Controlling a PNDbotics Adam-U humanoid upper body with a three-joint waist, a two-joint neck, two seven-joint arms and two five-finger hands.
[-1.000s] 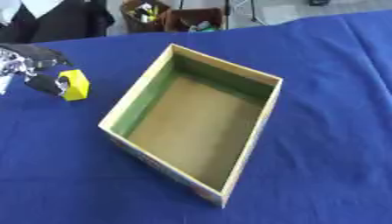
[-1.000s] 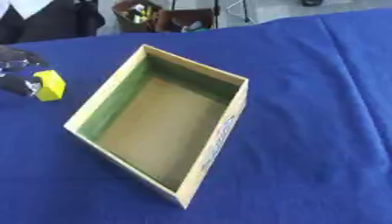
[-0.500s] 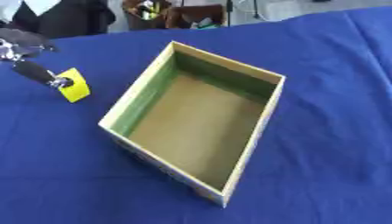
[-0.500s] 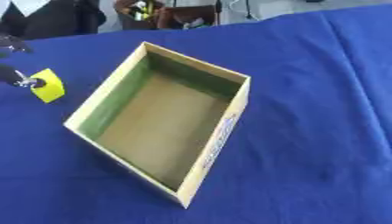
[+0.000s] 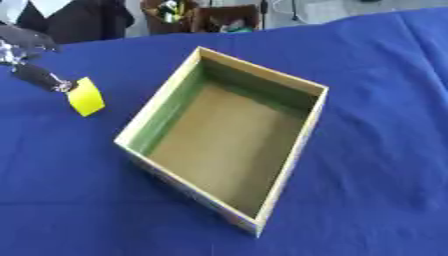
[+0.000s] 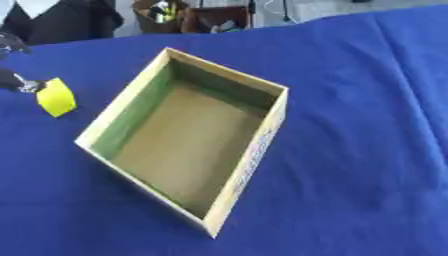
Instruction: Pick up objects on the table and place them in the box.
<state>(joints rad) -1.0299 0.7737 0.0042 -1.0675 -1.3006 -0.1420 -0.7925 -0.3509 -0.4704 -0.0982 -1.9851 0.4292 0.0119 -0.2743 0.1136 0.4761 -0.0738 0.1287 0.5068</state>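
Observation:
An open cardboard box (image 5: 308,131) with green-tinted inner walls stands askew in the middle of the blue cloth, with nothing inside it. A small yellow block (image 5: 86,96) sits tilted on the cloth to the left of the box. My left hand (image 5: 28,44) shows at the upper left edge, partly cut off. One dark finger (image 5: 39,77) stretches down to the block's upper left corner and touches it. No finger is curled around the block. My right hand is in no view.
The blue cloth (image 5: 376,100) covers the whole table. Beyond its far edge are a person in dark clothes (image 5: 74,20) and a crate of clutter (image 5: 201,15). Open cloth lies to the right of and in front of the box.
My left hand has moved up only slightly and is still at the yellow block. Only a fingertip now touches the block, which has stayed in place.

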